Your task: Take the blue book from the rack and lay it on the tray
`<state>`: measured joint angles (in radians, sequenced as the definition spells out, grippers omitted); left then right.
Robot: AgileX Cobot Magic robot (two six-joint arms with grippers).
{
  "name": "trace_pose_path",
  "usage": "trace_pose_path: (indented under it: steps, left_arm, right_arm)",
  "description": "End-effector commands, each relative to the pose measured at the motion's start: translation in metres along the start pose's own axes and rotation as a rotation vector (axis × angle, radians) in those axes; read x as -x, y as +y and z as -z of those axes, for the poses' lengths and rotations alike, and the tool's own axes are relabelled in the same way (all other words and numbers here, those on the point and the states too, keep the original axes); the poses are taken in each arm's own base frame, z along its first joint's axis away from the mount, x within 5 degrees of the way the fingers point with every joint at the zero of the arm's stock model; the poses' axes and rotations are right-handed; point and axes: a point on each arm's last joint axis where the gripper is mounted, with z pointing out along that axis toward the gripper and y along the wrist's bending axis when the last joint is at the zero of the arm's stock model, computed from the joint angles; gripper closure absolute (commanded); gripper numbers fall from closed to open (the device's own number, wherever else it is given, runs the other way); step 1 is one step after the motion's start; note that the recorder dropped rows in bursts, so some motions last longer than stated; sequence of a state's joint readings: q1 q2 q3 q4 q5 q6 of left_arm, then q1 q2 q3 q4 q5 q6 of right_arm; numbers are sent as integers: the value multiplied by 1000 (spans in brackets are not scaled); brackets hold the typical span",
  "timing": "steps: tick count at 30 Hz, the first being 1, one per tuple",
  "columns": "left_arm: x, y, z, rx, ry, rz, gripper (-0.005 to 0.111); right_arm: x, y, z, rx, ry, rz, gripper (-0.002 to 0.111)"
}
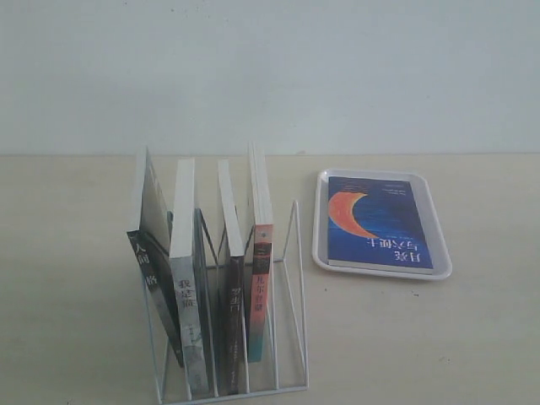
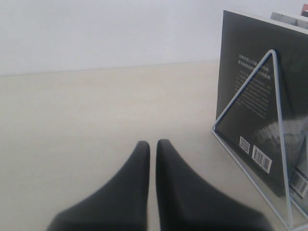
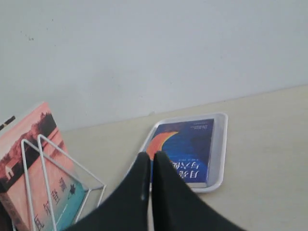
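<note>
1. Blue book (image 1: 377, 222) is held by neither hand: right hand (image 3: 151, 156) and left hand (image 2: 153, 144) are both closed and empty.
2. Book lies flat, cover up, inside the tray (image 1: 440, 245), within its rim; laying looks done.
3. Risk: right hand points at the tray, so a low pass could clip the rim and slide it along the bench (image 1: 422, 337).
4. Left hand sits beyond the rack (image 1: 303, 337) from the tray and could nudge it.

A plain pale wall (image 1: 270, 67) runs behind a wide beige table (image 1: 67, 253), the two meeting in a straight line. Soft, even light, with only faint shadows on the table.
</note>
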<state>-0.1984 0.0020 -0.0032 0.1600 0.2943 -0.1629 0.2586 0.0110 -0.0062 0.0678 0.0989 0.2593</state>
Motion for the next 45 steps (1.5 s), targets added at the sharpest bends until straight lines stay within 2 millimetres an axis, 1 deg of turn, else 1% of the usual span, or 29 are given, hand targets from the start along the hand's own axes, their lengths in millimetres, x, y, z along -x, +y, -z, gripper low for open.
trace_pose_path:
  steps: [1,4,7,13,16,21,23,31,34,38,45]
  left_arm:
    - [-1,0,0,2,0,-1,103]
    - [-1,0,0,2,0,-1,103]
    - [-1,0,0,2,0,-1,103]
    - [-1,0,0,2,0,-1,103]
    - [-1,0,0,2,0,-1,103]
    - [-1,0,0,2,0,-1,103]
    - [-1,0,0,2,0,-1,103]
    - [-1,0,0,2,0,-1,103]
    - [-1,0,0,2,0,-1,103]
    - [-1,0,0,2,0,-1,103]
    - [-1,0,0,2,0,-1,103]
  right_arm:
    - [1,-1,1,-9,-37,11,107]
    - [3,0,1,-3,-58,0,107]
    - [5,0,1,7,-83,-47,107]
    - [4,0,1,5,-67,-114,107]
    - [-1,-1,1,-11,-14,-48,107]
    - [-20,-6,3,-53,205,150,107]
    - [-24,-7,4,-59,256,179,107]
    - [-25,-7,4,-52,259,233,107]
    - [-25,-8,4,-57,263,233,107]
    - [-24,-11,4,-118,248,221,107]
    - [-23,-11,4,-123,245,219,107]
